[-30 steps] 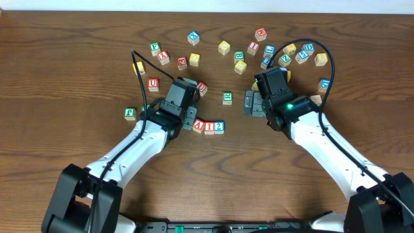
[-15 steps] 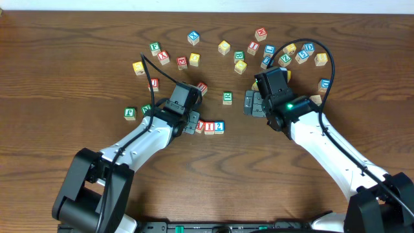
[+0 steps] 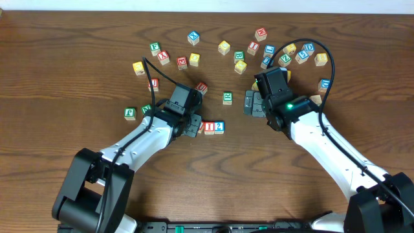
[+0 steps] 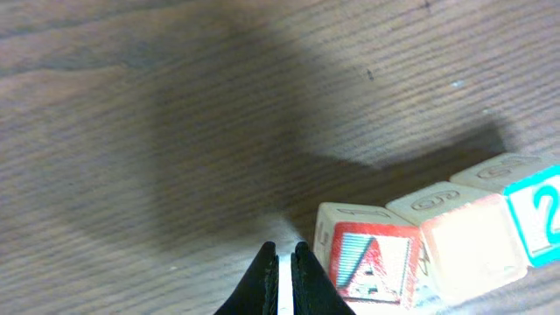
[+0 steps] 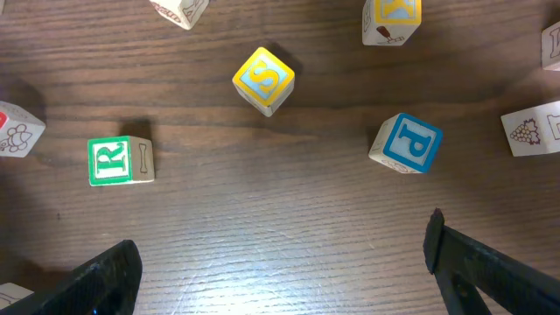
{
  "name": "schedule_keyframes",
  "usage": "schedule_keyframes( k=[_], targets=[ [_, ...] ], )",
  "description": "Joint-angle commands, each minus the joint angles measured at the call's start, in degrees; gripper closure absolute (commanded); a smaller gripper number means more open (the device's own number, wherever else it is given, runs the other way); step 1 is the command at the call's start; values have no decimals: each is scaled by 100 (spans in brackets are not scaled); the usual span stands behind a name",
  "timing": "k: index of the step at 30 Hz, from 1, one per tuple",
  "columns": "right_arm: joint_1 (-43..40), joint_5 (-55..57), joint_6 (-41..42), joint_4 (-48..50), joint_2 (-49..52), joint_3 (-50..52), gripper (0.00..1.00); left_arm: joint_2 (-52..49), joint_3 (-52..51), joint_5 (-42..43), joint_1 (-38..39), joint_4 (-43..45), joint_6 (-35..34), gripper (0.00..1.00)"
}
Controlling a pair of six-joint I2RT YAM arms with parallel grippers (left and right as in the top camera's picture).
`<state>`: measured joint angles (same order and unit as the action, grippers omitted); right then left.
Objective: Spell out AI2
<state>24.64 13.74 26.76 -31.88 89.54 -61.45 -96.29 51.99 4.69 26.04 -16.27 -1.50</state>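
Cubes A (image 4: 372, 262), I (image 4: 468, 247) and 2 (image 4: 542, 214) form a touching row on the worktop (image 3: 65, 71). Left tool (image 4: 286, 255), tips together and empty, stands just beside A, opposite I. Right tool (image 3: 252, 103), tips apart and empty, is well beyond 2.

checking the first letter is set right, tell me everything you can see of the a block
The A cube is a small pale wooden block. Its top face is printed with a red frame and a red A, and a side face carries a faint pressed outline. It sits flat on the wooden table, at the left end of the row, askew beside the I cube. The left gripper, shut, stands right at its free side; whether they touch cannot be told.
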Motion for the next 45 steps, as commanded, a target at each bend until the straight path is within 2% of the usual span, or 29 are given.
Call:
schedule_keyframes(
  k=[1, 9, 45],
  targets=[
    [-46, 103, 81, 22, 48, -68, 1, -7, -24, 334, 9, -57, 39, 93],
    [-46, 116, 81, 20, 48, -68, 1, -7, -24, 673, 11, -107, 37, 93],
    [-46, 114, 83, 20, 48, -68, 1, -7, -24, 866, 20, -444, 35, 93]
  ],
)
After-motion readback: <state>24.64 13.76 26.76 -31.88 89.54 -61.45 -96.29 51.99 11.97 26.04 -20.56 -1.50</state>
